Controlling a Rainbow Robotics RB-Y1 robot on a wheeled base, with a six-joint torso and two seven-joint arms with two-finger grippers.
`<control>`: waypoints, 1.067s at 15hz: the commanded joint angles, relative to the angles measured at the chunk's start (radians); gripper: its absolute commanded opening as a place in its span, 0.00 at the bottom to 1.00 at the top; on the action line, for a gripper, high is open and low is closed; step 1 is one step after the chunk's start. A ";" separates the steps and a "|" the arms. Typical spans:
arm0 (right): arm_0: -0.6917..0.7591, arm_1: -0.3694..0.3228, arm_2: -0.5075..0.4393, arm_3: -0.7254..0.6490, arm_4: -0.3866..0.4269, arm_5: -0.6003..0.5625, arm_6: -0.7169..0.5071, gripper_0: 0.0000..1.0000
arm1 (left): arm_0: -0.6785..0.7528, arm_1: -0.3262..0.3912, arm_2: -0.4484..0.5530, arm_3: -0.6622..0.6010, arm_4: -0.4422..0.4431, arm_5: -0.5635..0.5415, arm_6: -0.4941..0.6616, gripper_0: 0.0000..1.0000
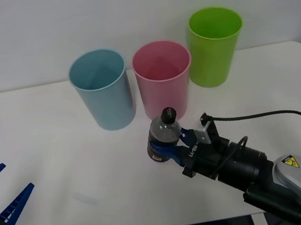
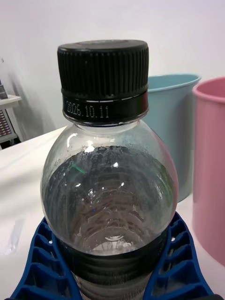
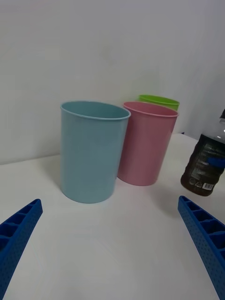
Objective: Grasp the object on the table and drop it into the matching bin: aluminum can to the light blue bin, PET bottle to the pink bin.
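PET bottle gripped upright, just short of the pink bin.

The PET bottle [image 1: 164, 137] is held upright in the air, cap up, above the table's [image 1: 45, 142] middle, the right gripper [image 1: 169, 147] clamped on its lower body, presumably to leave the neck free for lifting. The pink bin [image 1: 163, 80] stands just behind it toward the far edge, the light blue bin [image 1: 101, 89] beside. The left gripper [image 1: 1, 197] waits spread wide at the near left corner.

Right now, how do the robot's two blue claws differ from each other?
The right gripper is closed around the PET bottle, in front of the pink bin; the left gripper is spread open and holds nothing. The right reaches to mid-table; the left sits at the table's near left edge. Both have blue ribbed fingers.
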 commanded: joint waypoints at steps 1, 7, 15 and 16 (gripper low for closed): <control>0.033 -0.058 -0.038 -0.096 -0.010 0.004 -0.082 0.00 | 0.000 0.000 0.000 0.000 0.000 0.000 0.000 1.00; 0.068 -0.124 -0.144 -0.240 -0.008 0.001 -0.240 0.00 | 0.000 0.000 0.000 0.000 0.000 0.000 0.000 1.00; 0.010 -0.196 -0.228 -0.363 -0.008 0.001 -0.387 0.00 | 0.000 0.000 0.000 0.000 0.000 0.000 0.000 1.00; -0.009 -0.207 -0.231 -0.363 -0.008 0.001 -0.410 0.00 | 0.000 0.000 0.000 0.000 0.000 0.000 0.000 1.00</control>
